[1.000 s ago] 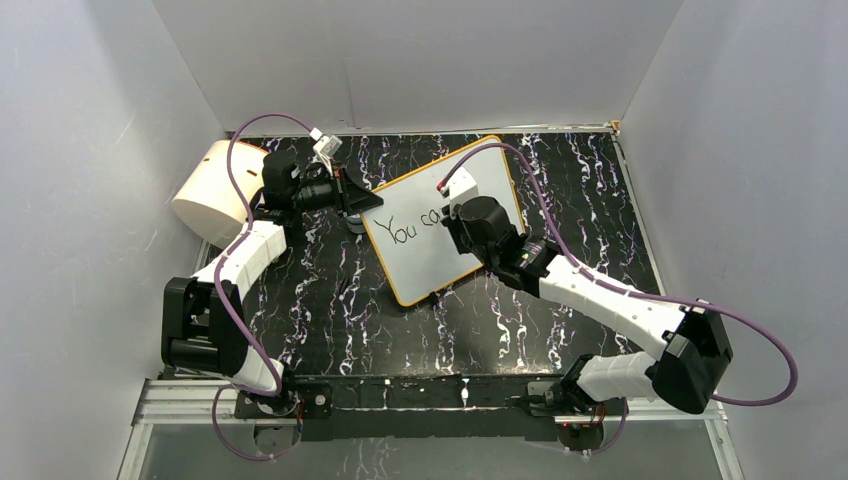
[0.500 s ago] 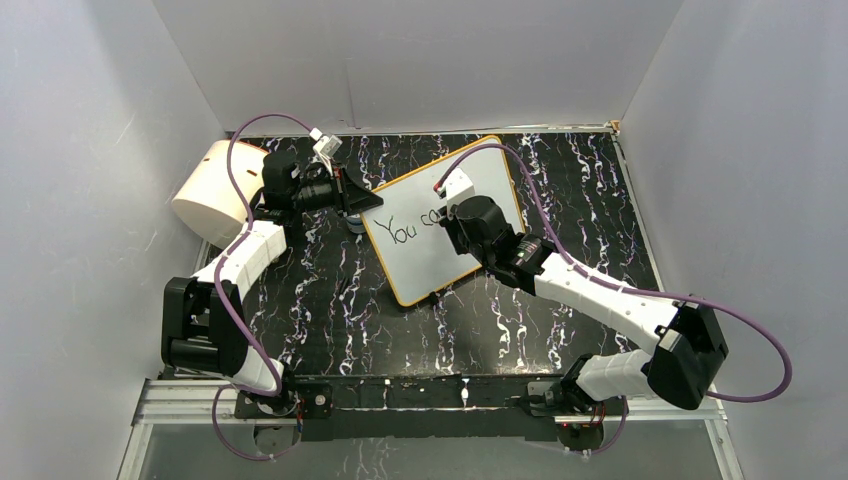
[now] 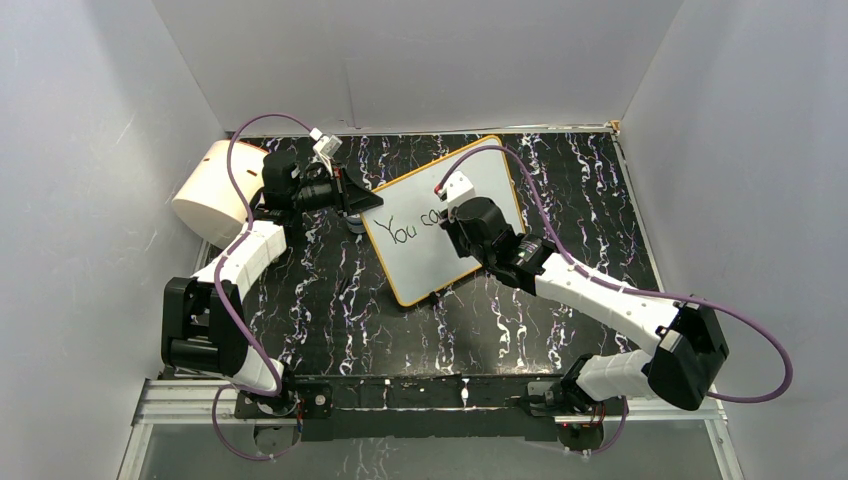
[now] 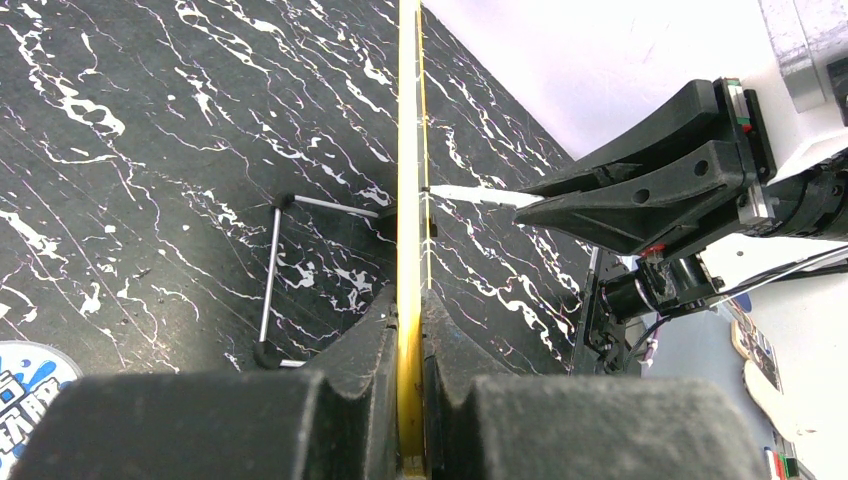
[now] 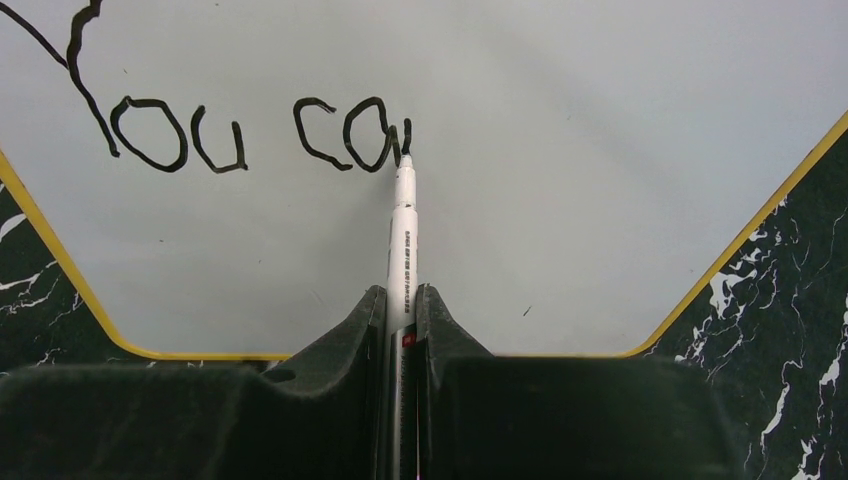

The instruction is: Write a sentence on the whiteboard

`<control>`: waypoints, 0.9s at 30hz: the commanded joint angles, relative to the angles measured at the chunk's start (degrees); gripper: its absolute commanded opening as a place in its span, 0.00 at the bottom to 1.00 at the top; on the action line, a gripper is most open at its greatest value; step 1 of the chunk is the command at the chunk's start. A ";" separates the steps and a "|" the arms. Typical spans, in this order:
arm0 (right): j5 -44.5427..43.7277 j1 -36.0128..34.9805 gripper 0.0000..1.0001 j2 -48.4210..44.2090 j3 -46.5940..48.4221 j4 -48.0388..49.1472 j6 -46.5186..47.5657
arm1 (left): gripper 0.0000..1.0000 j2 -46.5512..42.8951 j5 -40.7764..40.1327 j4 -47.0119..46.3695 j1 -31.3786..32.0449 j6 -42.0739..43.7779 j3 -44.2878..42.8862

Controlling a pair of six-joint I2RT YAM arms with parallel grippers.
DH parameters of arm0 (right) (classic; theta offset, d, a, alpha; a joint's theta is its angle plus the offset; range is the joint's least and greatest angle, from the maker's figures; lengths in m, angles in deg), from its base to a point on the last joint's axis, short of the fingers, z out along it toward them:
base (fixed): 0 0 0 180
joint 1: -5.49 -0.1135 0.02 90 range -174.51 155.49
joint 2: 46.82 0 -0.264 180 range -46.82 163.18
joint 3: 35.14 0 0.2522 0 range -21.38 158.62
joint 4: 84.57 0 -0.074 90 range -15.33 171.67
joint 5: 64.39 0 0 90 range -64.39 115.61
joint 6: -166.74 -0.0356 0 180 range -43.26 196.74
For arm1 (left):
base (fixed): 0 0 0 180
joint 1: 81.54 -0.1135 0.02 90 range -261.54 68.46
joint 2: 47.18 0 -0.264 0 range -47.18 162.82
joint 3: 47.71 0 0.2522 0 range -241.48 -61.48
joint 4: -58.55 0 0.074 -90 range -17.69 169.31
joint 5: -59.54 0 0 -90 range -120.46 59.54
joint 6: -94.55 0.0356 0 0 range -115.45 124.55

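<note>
The whiteboard (image 3: 425,250), glossy white with an orange-yellow rim, stands tilted on the black marbled table. My left gripper (image 3: 362,200) is shut on its left rim; the rim (image 4: 408,200) shows edge-on between the fingers in the left wrist view. My right gripper (image 3: 452,222) is shut on a white marker (image 5: 402,250). The marker tip touches the board (image 5: 560,150) at the first stroke after "ca". The sentence (image 5: 240,135) reads "You ca" plus a short upright stroke, also visible in the top view (image 3: 412,228).
A big cream cylinder (image 3: 210,193) lies at the far left behind my left arm. A thin wire stand leg (image 4: 272,270) props the board from behind. White walls enclose the table on three sides.
The right gripper has shifted very slightly along the board with the marker. The left arm and the board have not moved.
</note>
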 commanded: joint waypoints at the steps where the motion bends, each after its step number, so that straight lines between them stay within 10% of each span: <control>1: 1.07 0.45 0.00 -1.39 -0.64 -0.98 -1.12 | 0.00 2.03 2.15 5.89 2.61 3.27 1.21; 27: 0.32 0.64 0.00 -1.19 -0.17 3.31 -0.56 | 0.00 2.13 2.36 5.94 2.68 3.18 1.08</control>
